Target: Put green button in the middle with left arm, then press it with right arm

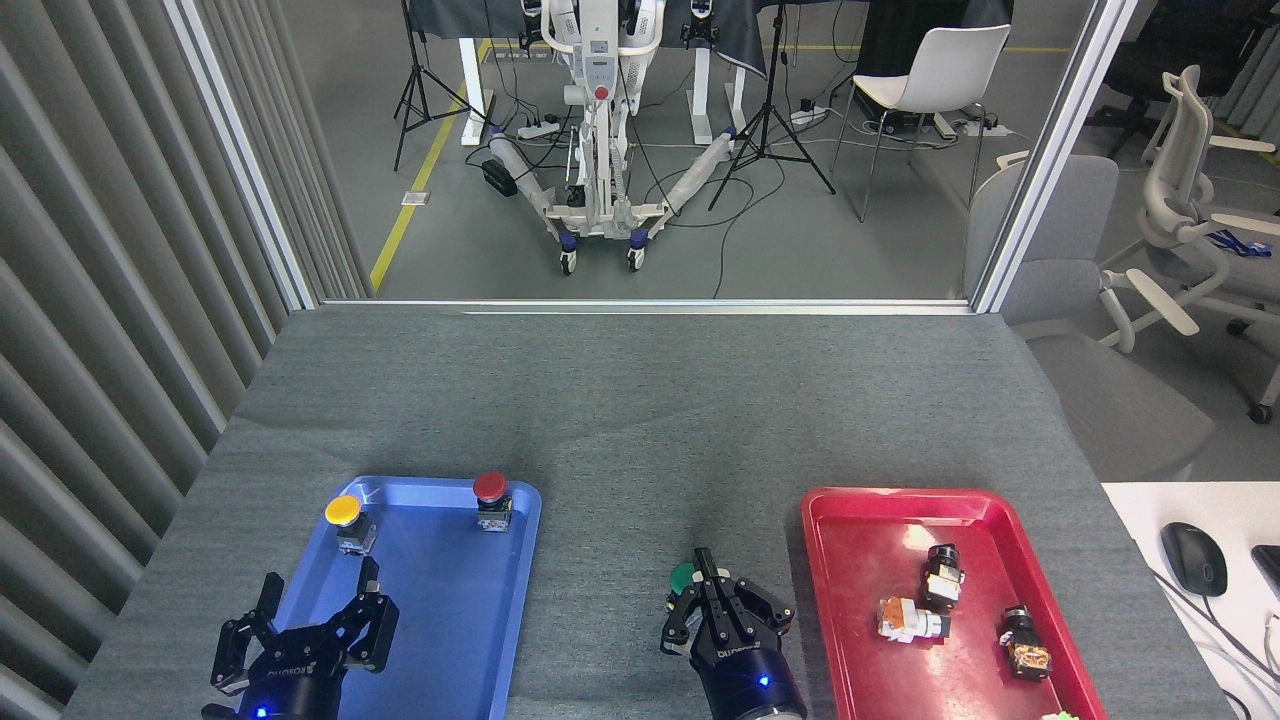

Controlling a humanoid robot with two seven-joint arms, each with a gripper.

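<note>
The left arm's black multi-finger gripper point(300, 640) with its blue light hung over the near-left corner of the 1 blue plastic tray point(440, 640), its fingers point(372, 625) spread wide and holding nothing. At the tray's far end stood 2 push-buttons, well apart: 1 yellow-capped button point(343, 512) at the left and 1 red-capped button point(490, 488) at the right. On the bare grey felt table cloth point(620, 420) between the 2 trays sat the 1 green button point(683, 577), domed cap up. The right arm's black gripper point(722, 612) was over it with fingers drawn together, 1 fingertip point(702, 560) lying across the cap; I could not tell whether it pressed down. The 1 red plastic tray point(860, 520) held at least 4 small parts point(910, 620), 2 of them lying against each other.
</note>
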